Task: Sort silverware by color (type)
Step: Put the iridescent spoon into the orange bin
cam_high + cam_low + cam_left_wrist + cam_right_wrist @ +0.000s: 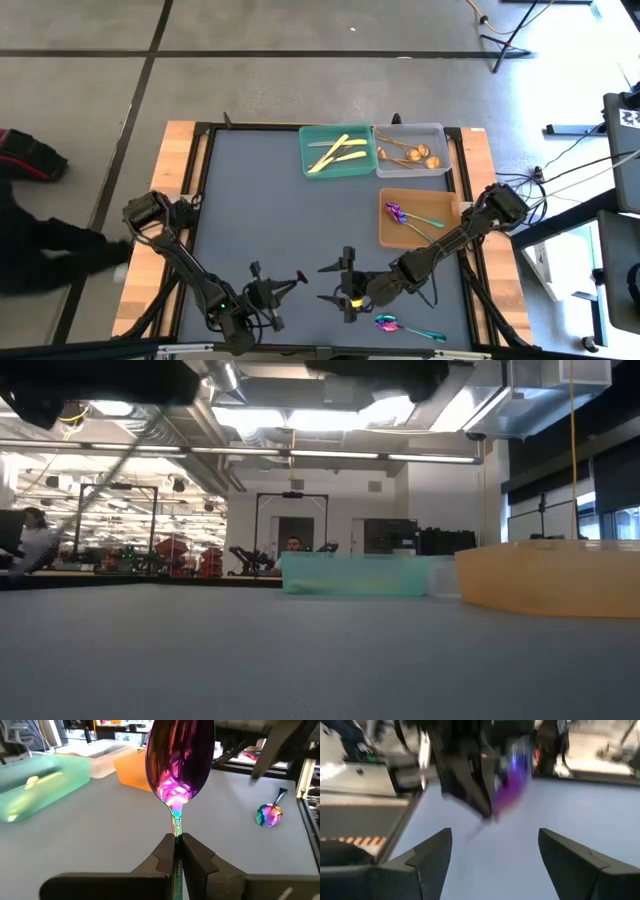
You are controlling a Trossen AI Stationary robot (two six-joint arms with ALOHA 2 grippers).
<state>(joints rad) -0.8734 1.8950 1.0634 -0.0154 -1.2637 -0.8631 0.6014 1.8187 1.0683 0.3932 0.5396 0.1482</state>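
I see pale gold knives (336,153) lying in the green tray (310,160), copper spoons (410,155) in the grey tray (445,150), two iridescent spoons (410,216) in the orange tray (385,235), another (405,326) on the mat, and a fourth (179,765) held upright.

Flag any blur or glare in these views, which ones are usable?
Right wrist view: motion-smeared, the purple spoon held by the left gripper is a streak. Left wrist view: sharp on the spoon bowl, with a bright pink reflection; trays behind are soft. Low view: ceiling lights blown out, orange tray soft. High view: clean, usable.
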